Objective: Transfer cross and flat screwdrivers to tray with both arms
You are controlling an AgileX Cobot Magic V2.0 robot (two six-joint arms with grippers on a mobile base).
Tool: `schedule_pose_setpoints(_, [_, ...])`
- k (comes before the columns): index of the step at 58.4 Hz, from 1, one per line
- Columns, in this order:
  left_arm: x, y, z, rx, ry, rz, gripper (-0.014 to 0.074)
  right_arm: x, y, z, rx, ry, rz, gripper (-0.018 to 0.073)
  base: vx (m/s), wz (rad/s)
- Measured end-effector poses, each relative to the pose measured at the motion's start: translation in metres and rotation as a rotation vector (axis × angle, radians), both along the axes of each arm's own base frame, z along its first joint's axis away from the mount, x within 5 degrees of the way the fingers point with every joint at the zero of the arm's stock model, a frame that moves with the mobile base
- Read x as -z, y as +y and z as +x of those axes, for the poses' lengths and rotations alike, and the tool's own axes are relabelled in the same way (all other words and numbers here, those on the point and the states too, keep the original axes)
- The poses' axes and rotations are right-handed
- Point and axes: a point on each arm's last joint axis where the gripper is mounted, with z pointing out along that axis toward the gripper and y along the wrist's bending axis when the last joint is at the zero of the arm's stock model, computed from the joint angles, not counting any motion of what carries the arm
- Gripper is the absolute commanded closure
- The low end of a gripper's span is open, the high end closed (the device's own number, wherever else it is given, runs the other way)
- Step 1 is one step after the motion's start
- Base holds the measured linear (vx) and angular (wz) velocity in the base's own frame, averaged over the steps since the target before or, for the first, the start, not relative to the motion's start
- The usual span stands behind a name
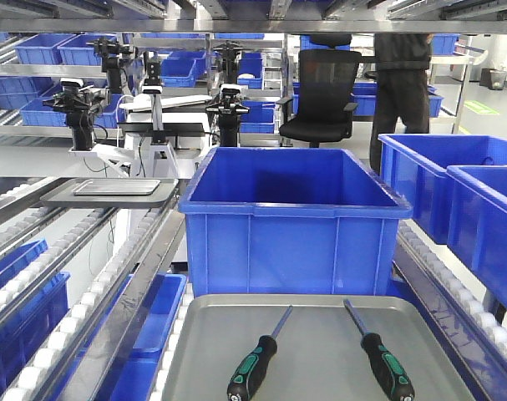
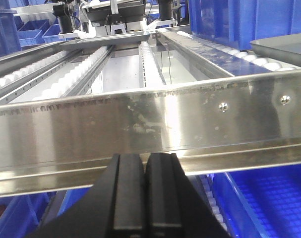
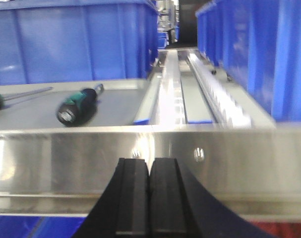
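The left gripper (image 2: 144, 196) was formed of two matte black rectangular fingers (image 2: 128, 193) — flat-faced, with faint lengthwise grooves. The right gripper (image 3: 150, 198) was built alike — black fingers (image 3: 132, 196) flaring into a broad, curved black base.

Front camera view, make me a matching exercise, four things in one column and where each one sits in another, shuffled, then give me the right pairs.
Things:
1. screwdrivers
2. blue bin
3. office chair
4. small flat tray

Places:
A. on the roller lane, far left
B. lying in the grey metal tray at the bottom
C. directly behind the grey metal tray
D. in the background, beside a standing person

Pairs: 1-B, 2-C, 3-D, 4-A
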Motion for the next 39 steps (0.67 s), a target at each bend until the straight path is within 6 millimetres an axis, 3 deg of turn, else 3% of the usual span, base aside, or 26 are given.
schedule_pose_setpoints(39, [0.0000,0.0000,0.0000,0.000,0.000,0.000,0.0594,0.0000,-0.0004,0.0004,0.006,-0.015,0.012,0.0567,0.00,0.00])
